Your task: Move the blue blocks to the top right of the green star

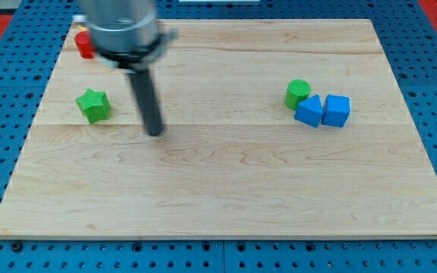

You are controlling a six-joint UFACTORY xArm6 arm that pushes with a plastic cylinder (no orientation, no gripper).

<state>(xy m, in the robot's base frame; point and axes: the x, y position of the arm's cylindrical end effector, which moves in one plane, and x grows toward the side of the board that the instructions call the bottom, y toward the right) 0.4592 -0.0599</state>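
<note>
Two blue blocks lie side by side at the view's right: a blue block (308,111) with angled faces and a blue cube (337,111) touching its right side. The green star (93,105) sits at the view's left. My tip (155,133) moves over the board just right of and slightly below the green star, far left of the blue blocks. The rod rises from the tip to the arm's grey body at the view's top.
A green cylinder (297,93) touches the upper left of the left blue block. A red block (85,43) sits at the top left corner, partly hidden by the arm. The wooden board (226,189) lies on a blue pegboard.
</note>
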